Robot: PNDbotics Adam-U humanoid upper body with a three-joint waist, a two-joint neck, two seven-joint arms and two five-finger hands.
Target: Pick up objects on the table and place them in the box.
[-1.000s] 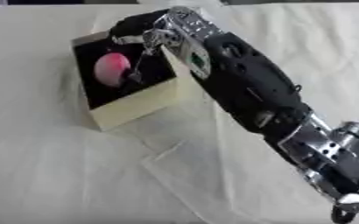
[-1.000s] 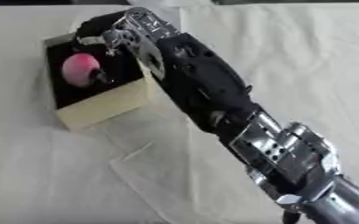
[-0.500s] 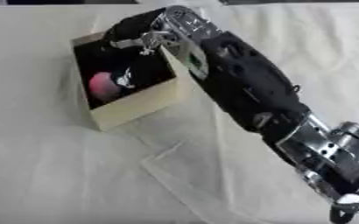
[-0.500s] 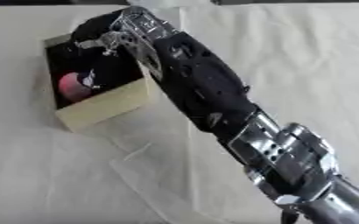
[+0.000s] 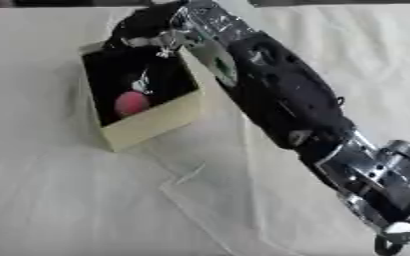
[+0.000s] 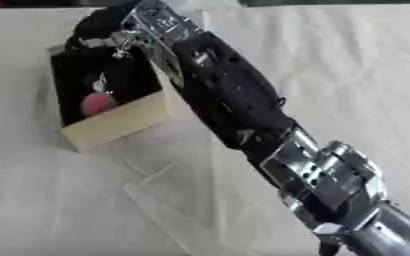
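Pink ball (image 5: pixel 131 102) is lying inside the box (image 5: pixel 152 123), just below the right robot hand (image 5: pixel 152 31). I cannot tell if its fingers are spread or curled.

box (image 5: pixel 147 125) left on table (image 5: pixel 60 200), ball (image 5: pixel 131 103) inside, right hand (image 5: pixel 160 27) above

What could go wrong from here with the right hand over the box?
1. The right hand sits over the far rim of the box; pulling back could catch the rim and drag or tip it.
2. The pink object lies by the near wall; a jolt might roll it out.
3. The wrinkled table cloth could let the box slide.
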